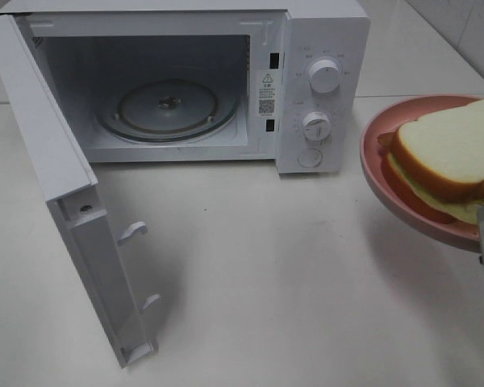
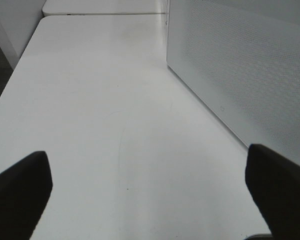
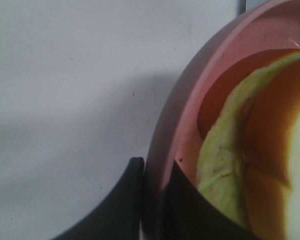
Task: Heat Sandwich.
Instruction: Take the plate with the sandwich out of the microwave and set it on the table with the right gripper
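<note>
The microwave [image 1: 226,81] has a smooth white shell with a slight sheen, and a clear glass turntable [image 1: 168,106] inside. The table [image 1: 290,282] looks matt, off-white and smooth. The plate [image 1: 383,173] is pink with a dull satin finish. The sandwich [image 1: 456,157] bread looks spongy and matt, its crust orange-brown.

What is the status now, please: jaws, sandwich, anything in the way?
Right gripper clamped on pink plate rim, left gripper open, idle. Sandwich on lifted plate. Microwave door open, path clear.
</note>
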Available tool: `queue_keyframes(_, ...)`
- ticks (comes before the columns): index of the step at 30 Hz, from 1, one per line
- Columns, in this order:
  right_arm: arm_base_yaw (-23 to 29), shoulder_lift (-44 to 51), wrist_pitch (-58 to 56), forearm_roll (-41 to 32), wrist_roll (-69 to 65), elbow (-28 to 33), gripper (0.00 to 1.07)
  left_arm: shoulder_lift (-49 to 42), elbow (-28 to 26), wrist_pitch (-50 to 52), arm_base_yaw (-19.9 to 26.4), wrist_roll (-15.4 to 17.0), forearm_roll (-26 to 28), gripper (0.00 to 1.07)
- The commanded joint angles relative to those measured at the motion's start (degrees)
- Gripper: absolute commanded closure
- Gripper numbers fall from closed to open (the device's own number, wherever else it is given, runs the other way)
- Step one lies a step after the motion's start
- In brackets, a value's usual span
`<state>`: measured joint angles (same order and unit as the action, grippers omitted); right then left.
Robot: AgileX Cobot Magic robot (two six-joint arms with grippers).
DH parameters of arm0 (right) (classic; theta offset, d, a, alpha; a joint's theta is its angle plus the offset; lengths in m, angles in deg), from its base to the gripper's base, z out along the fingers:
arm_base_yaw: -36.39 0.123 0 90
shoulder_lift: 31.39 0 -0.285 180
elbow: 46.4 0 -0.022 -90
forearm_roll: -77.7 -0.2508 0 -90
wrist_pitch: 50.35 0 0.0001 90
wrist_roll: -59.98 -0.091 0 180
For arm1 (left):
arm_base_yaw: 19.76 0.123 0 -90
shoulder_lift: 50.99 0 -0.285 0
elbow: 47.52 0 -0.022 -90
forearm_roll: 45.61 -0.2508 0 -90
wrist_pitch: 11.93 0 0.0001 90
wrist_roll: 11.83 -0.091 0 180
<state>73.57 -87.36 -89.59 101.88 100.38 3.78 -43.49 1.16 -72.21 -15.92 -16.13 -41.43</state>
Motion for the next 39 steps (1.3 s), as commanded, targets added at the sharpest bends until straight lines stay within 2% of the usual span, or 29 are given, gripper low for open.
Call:
queue_keyframes(1,-0.3,0.7,-0.5,3.9,-4.4,-0.1,1.05,-1.4,0.2,0.8,-0.1,0.2,0.4,0.05)
queue_keyframes(29,-0.3,0.4,-9.6,15.6,-34.9,-0.2,1.06,-1.4,0.2,0.8,-0.1,0.2,0.4,0.05)
queue_keyframes(39,-0.3,-7.7,-12.1,20.2,-52.1,-0.9,1.07,-1.4,0.2,0.8,-0.1,0.2,0.4,0.05)
